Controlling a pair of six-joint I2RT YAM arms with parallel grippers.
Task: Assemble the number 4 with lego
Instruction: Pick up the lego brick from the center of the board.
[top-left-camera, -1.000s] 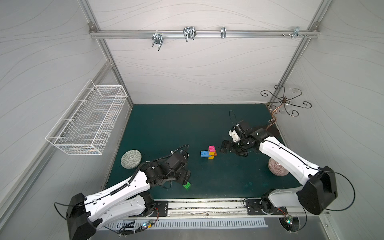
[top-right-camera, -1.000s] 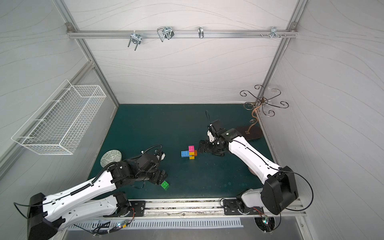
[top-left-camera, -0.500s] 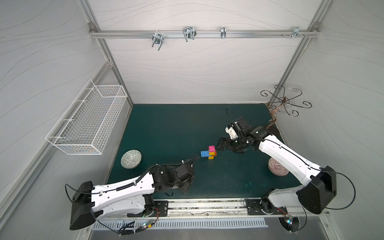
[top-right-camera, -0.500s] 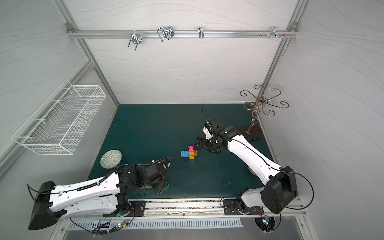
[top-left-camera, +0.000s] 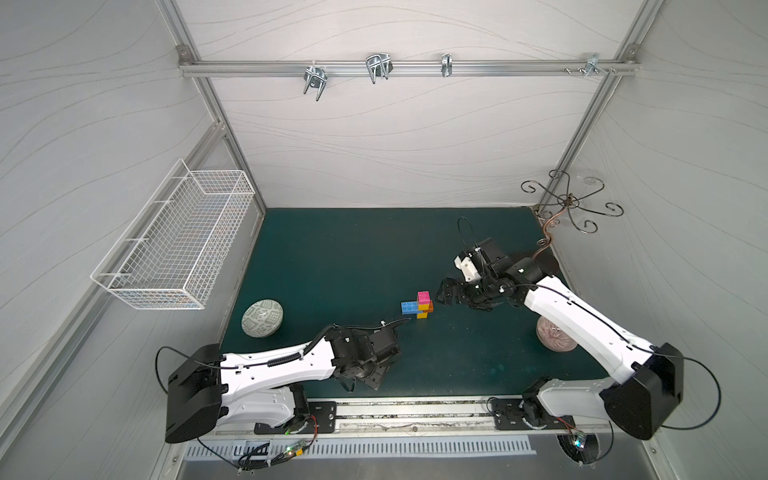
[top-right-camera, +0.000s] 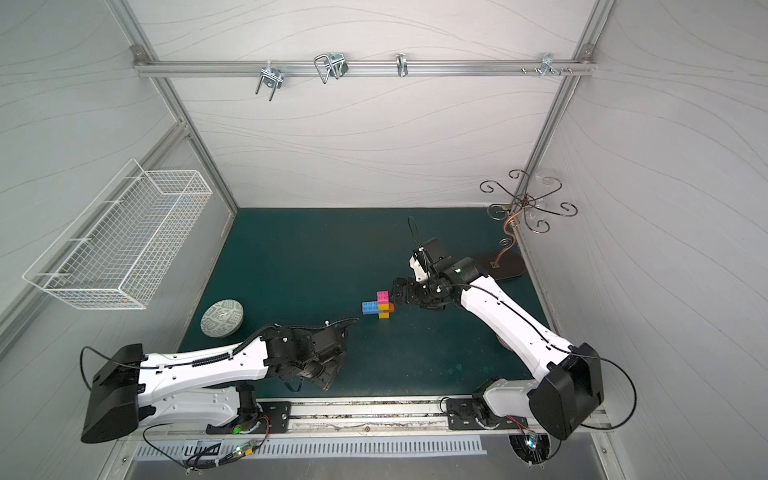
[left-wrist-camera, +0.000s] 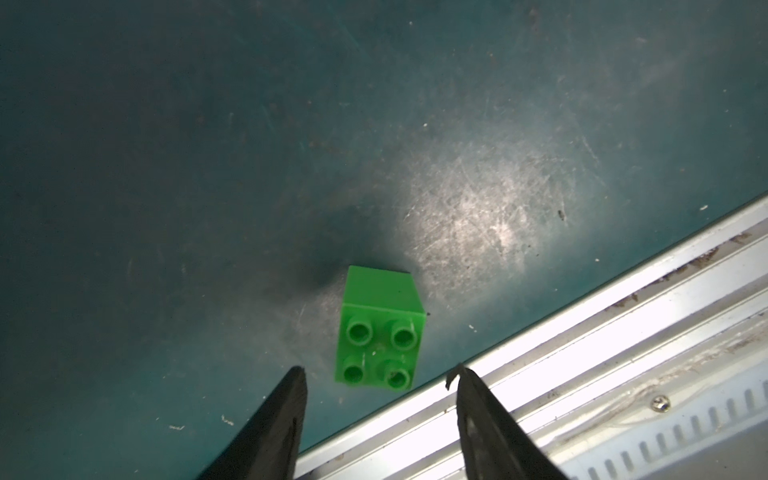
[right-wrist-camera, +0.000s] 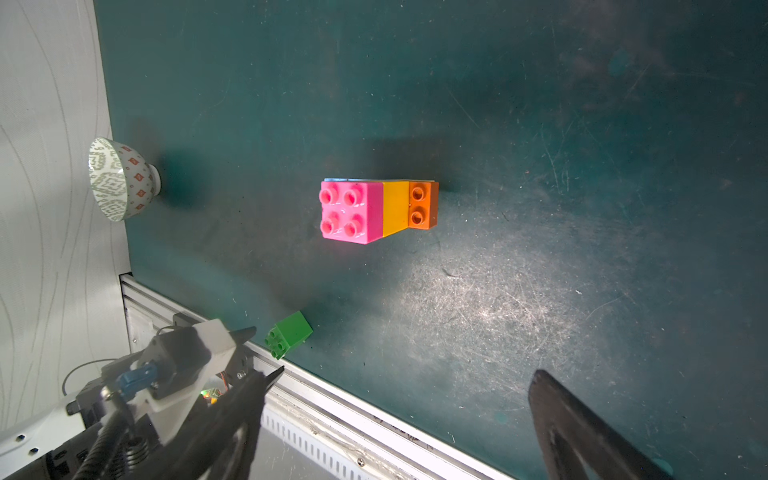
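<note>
Left pincer (left-wrist-camera: 378, 369) is spread either side of the upright green brick (left-wrist-camera: 380, 328), not pinching yet; right pincer (top-left-camera: 446, 293) hangs wide open by the 4 (top-left-camera: 422, 305), probably to steady it.

No readable text, labels or numbers anywhere.

Six bricks: five joined in the cluster (top-left-camera: 419, 306) (one pink brick (top-left-camera: 424, 296), one blue brick (top-left-camera: 409, 306), one orange brick (top-left-camera: 430, 307), two yellow bricks (top-left-camera: 422, 314)), plus one green brick (left-wrist-camera: 380, 332) front-left of it. Two patterned bowls, left bowl (top-left-camera: 262, 318) and right bowl (top-left-camera: 550, 334), either side of the cluster. One wire basket (top-left-camera: 174, 245), one hook stand (top-left-camera: 567, 203).
</note>
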